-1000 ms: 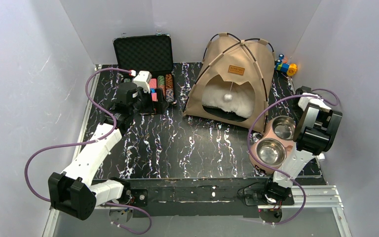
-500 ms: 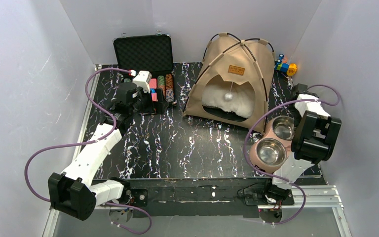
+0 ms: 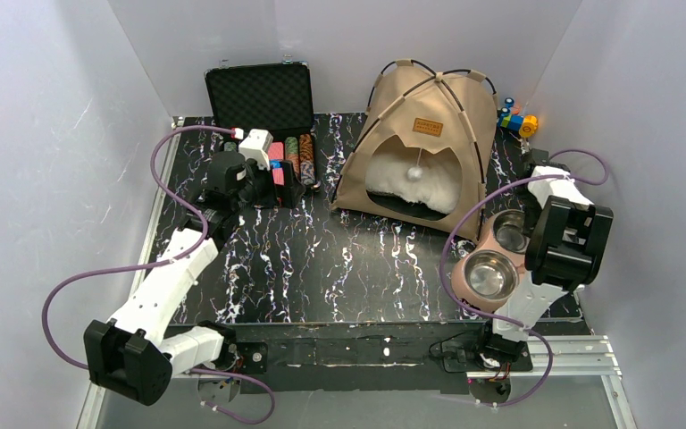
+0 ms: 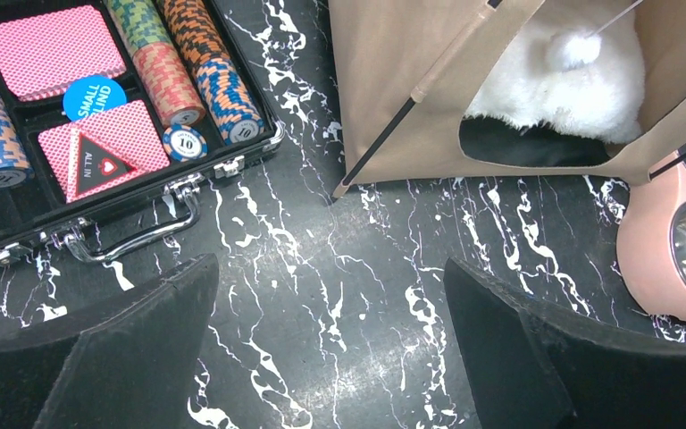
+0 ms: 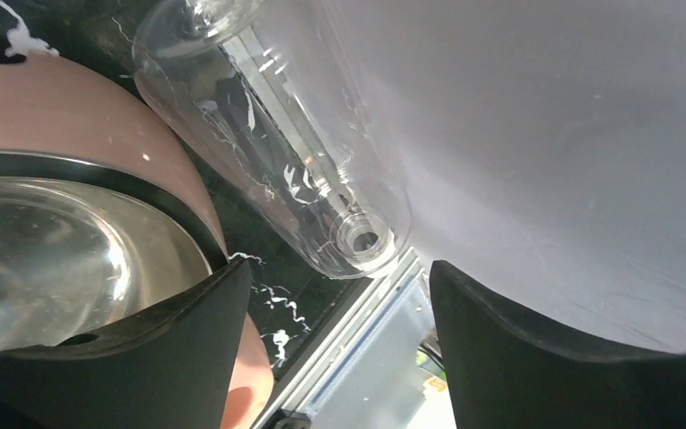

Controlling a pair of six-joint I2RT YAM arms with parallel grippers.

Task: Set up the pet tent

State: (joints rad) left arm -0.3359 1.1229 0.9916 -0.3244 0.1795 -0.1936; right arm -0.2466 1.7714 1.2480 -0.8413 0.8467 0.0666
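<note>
The pet tent (image 3: 408,105) stands just beyond the left jaws, spread empty; the right jaws, also released, hang near its right.

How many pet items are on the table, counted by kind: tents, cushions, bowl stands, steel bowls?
Pet tent: 1
Cushion: 1
Pink bowl stand: 1
Steel bowls: 2
Total: 5

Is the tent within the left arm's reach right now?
Likely yes: the open left gripper hovers near the tent, only bare table between them; the chip case lies off to the side.
</note>
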